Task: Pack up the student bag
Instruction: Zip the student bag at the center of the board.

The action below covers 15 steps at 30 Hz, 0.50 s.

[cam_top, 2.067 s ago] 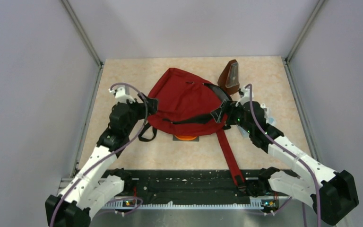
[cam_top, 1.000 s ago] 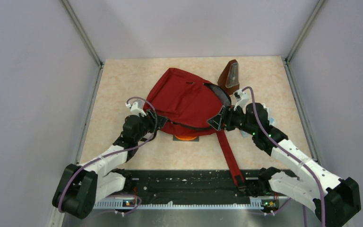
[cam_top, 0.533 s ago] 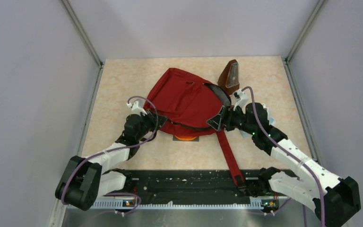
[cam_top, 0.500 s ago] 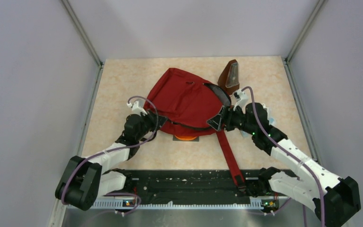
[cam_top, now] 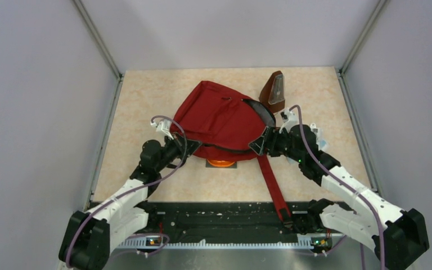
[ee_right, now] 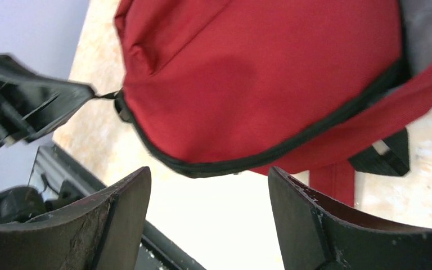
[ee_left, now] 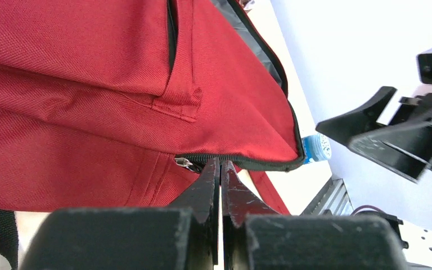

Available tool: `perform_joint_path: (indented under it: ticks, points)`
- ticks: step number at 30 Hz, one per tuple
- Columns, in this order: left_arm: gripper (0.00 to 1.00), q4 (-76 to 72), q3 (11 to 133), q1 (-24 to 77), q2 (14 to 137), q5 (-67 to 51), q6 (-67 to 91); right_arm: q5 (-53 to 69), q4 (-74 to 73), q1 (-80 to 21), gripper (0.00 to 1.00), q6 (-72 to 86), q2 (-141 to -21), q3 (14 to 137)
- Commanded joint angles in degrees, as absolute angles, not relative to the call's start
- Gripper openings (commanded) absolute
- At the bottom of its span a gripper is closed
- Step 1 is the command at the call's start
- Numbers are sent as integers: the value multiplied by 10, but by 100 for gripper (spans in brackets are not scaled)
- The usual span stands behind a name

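Centred on a beige tabletop (cam_top: 146, 90), the student bag (cam_top: 219, 121) is pinched at its zipper pull (ee_left: 184, 163) by the clenched left gripper (ee_left: 220, 164), presumably for opening, while the right gripper (ee_right: 208, 174) is held spread alongside.

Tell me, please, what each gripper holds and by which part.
Left gripper pinches the student bag at its zipper edge; right gripper is open, holding nothing.

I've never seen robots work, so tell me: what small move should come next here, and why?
Probably the left fingers, pinched shut on the black zipper of the large dark-red fabric backpack, should tug it gently along its track to widen the opening. Grey lining shows only at the right end, and the right fingers stand open beside it.
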State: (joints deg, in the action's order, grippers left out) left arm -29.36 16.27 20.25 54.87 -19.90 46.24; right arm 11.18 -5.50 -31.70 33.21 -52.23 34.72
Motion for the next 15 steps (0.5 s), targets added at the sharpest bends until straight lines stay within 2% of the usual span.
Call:
perform_joint_path:
  ticks: [1,5,15]
  points:
    - [0,-266,170,206,502,-226,439,14,-69,-314,75,378,-513,328]
    - [0,-248,167,206,480,-220,434,-21,-25,-314,75,417,-508,280]
    - [0,-232,171,210,478,-233,428,-3,102,-314,77,482,-544,237]
